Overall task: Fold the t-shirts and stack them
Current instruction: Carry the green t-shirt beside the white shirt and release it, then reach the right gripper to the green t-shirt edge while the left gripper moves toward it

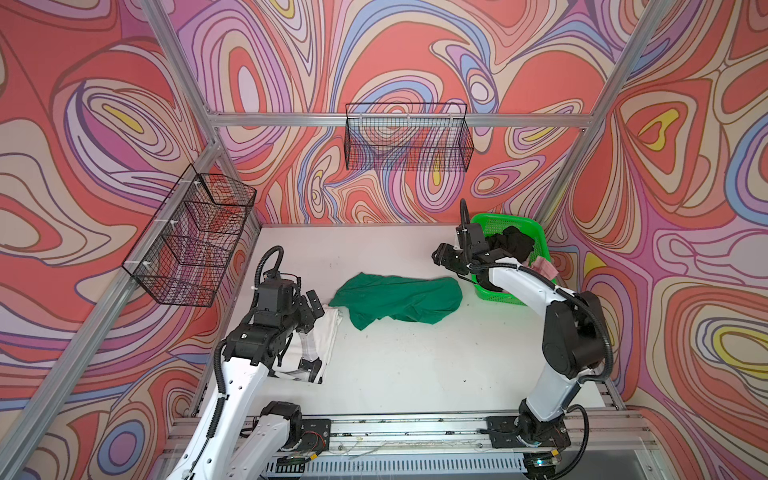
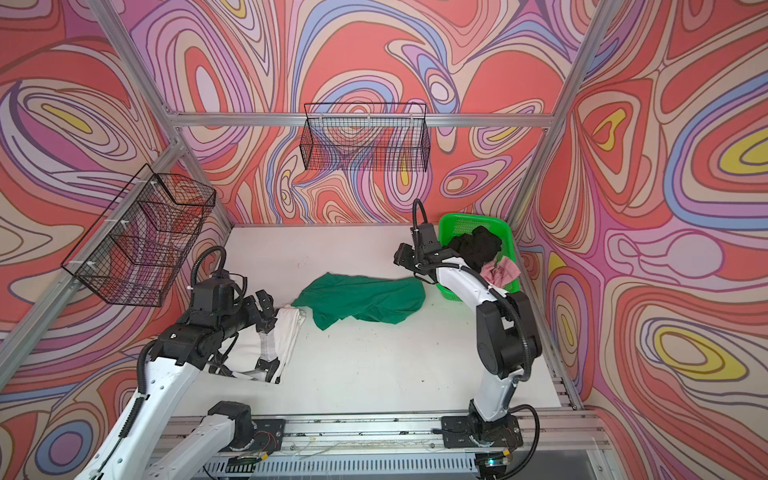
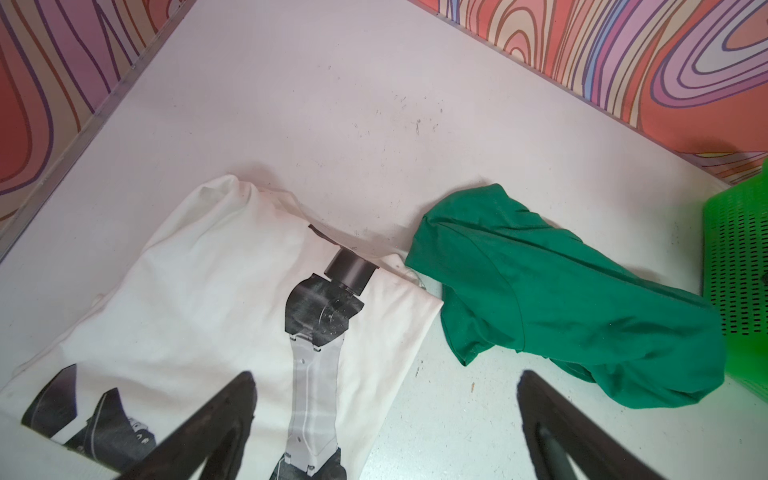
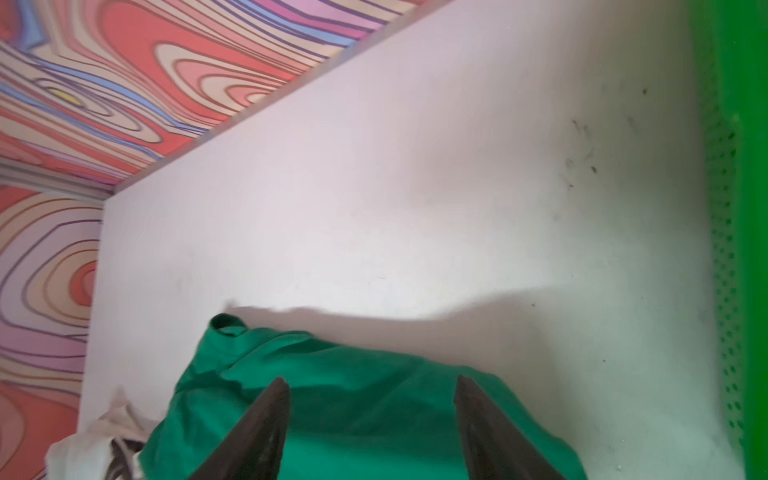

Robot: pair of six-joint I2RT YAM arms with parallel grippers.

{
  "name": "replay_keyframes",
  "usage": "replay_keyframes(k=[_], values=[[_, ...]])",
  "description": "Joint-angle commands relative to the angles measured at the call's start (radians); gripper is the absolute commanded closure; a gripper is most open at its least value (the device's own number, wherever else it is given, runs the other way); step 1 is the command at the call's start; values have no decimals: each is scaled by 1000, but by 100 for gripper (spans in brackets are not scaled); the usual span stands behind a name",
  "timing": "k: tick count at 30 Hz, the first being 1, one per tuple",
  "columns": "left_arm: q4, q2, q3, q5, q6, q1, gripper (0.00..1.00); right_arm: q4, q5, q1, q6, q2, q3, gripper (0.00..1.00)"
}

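Green t-shirt (image 1: pixel 399 301) lies crumpled; left gripper (image 1: pixel 314 311) and right gripper (image 1: pixel 438 255) hover, jaws spread apart.

The white table (image 1: pixel 415 365) bears a dark green t-shirt (image 1: pixel 399 301), a white t-shirt (image 1: pixel 328 332) (printed) and a basket (image 1: pixel 498 296).

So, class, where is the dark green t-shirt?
In both top views the dark green t-shirt lies on the table, between the white t-shirt, left, and the basket, right.
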Motion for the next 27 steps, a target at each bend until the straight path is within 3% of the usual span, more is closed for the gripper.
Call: replay_keyframes(k=[1,10,19,23,27], values=[[-23,5,16,5,1,5,0,-13,74,-32,1,55,48,34],[-21,17,17,8,1,5,0,-53,122,-149,-45,121,82,35],[-22,28,19,17,3,5,0,-86,197,-186,-90,202,188,34],[-27,21,21,5,-1,5,0,-83,139,-172,-116,136,193,33],[-48,16,32,-35,-24,8,0,-90,106,-51,-166,-10,142,30]])
